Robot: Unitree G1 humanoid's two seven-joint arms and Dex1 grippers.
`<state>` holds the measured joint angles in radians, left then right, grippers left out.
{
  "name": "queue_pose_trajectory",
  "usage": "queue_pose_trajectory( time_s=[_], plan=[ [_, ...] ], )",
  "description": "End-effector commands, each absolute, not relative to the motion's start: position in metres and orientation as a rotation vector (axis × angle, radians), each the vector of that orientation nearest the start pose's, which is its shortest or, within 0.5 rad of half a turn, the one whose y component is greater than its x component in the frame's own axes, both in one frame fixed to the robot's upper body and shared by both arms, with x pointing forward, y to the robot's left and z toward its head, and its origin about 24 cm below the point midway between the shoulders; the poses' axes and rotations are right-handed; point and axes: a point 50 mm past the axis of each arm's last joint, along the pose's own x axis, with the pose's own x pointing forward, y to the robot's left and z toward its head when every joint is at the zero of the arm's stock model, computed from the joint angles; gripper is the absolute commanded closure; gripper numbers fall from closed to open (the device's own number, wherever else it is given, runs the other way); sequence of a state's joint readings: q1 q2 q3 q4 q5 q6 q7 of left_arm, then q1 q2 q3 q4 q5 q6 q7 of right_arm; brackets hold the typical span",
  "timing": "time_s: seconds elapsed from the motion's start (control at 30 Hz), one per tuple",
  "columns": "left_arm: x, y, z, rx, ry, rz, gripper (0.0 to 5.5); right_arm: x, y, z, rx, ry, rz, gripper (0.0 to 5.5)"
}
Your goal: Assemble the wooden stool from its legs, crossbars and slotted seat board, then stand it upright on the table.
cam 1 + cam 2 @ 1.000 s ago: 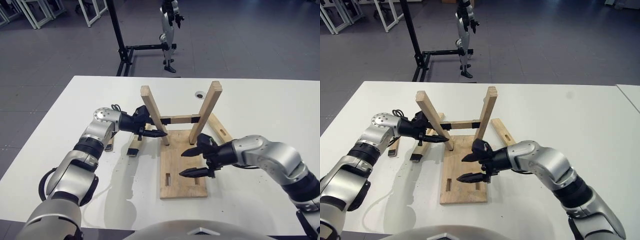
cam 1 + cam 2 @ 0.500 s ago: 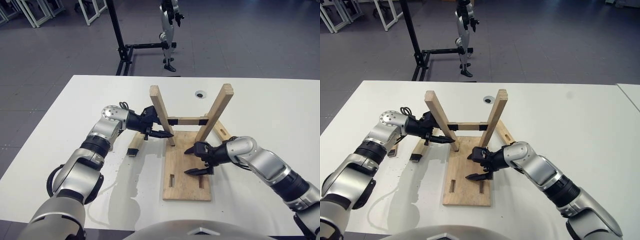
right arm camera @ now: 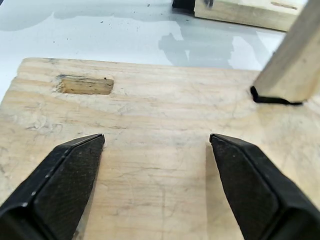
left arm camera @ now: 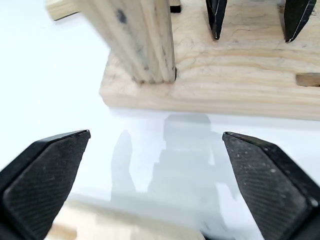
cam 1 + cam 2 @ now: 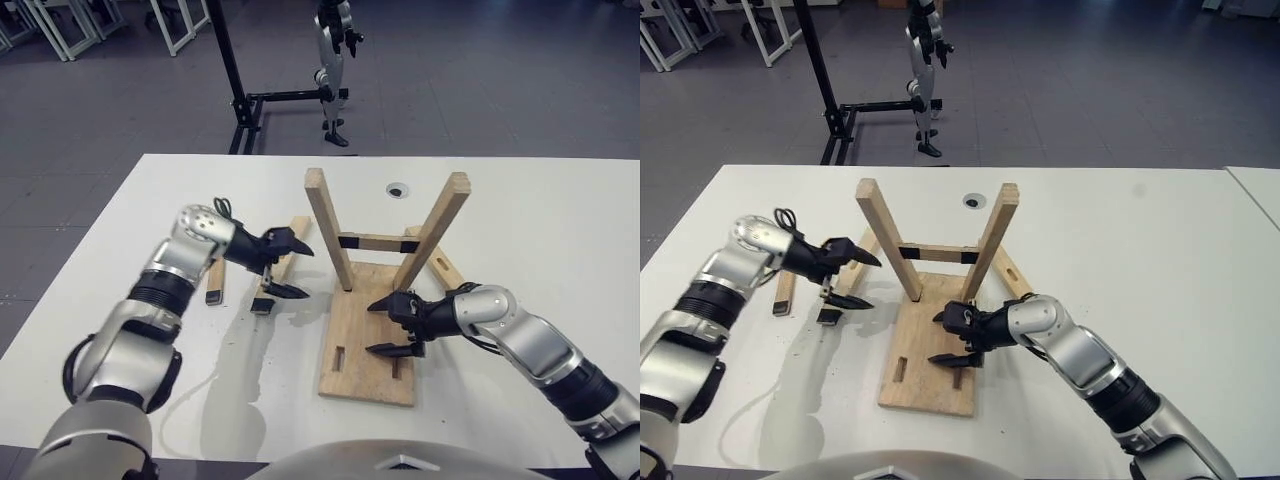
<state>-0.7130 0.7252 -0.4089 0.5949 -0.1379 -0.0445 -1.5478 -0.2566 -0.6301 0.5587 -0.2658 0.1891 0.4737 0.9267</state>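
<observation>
The slotted seat board (image 5: 352,352) lies flat on the white table. Two legs (image 5: 328,228) (image 5: 432,232), joined by a crossbar (image 5: 378,242), stand upright in its far slots. My left gripper (image 5: 301,272) is open, just left of the board and apart from the left leg (image 4: 135,40). My right gripper (image 5: 371,328) is open low over the middle of the board (image 3: 150,130), beside an empty slot (image 3: 85,85). A loose leg (image 5: 284,262) lies behind the left gripper. Another (image 5: 446,268) lies behind the right upright.
A short wooden piece with a black end (image 5: 215,282) lies left of the left gripper. A round hole (image 5: 399,188) sits in the table's far side. A black stand (image 5: 240,90) is on the floor beyond. The table's right part (image 5: 560,230) is bare.
My left gripper has drawn back to the left, away from the base of the left leg. The leg frame stays standing in the board. The right gripper stays open over the board.
</observation>
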Motion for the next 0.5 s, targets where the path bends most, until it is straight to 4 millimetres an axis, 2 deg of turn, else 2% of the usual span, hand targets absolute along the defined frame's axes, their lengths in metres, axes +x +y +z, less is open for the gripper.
queue_pose_trajectory(
  time_s=[0.03, 0.07, 0.1, 0.13, 0.2, 0.3, 0.33, 0.4, 0.47, 0.5],
  plan=[
    [0.345, 0.207, 0.230, 0.506, 0.104, -1.098, 0.81, 0.221, -0.107, 0.046, -0.433, 0.515, 1.292, 1.58],
    [0.351, 0.182, 0.271, 0.306, -0.090, -0.926, 0.96, 0.224, -0.106, 0.047, -0.421, 0.496, 1.256, 1.58],
    [0.348, 0.165, 0.295, 0.167, -0.179, -0.834, 1.11, 0.227, -0.104, 0.049, -0.416, 0.481, 1.233, 1.58],
    [0.346, 0.152, 0.310, 0.093, -0.227, -0.786, 1.29, 0.230, -0.102, 0.052, -0.413, 0.461, 1.215, 1.58],
    [0.344, 0.140, 0.332, 0.014, -0.286, -0.750, 1.64, 0.235, -0.096, 0.063, -0.371, 0.420, 1.195, 1.58],
    [0.339, 0.119, 0.358, -0.178, -0.313, -0.764, 2.31, 0.236, -0.087, 0.069, -0.318, 0.388, 1.178, 1.58],
    [0.338, 0.111, 0.363, -0.244, -0.304, -0.770, 2.48, 0.235, -0.086, 0.067, -0.313, 0.391, 1.174, 1.58],
    [0.336, 0.096, 0.365, -0.387, -0.238, -0.817, 2.48, 0.233, -0.085, 0.064, -0.311, 0.404, 1.167, 1.58],
    [0.336, 0.083, 0.346, -0.427, -0.110, -0.844, 2.48, 0.234, -0.085, 0.062, -0.314, 0.411, 1.164, 1.58],
    [0.337, 0.078, 0.327, -0.431, -0.012, -0.847, 2.48, 0.235, -0.085, 0.062, -0.317, 0.411, 1.160, 1.58]
  ],
)
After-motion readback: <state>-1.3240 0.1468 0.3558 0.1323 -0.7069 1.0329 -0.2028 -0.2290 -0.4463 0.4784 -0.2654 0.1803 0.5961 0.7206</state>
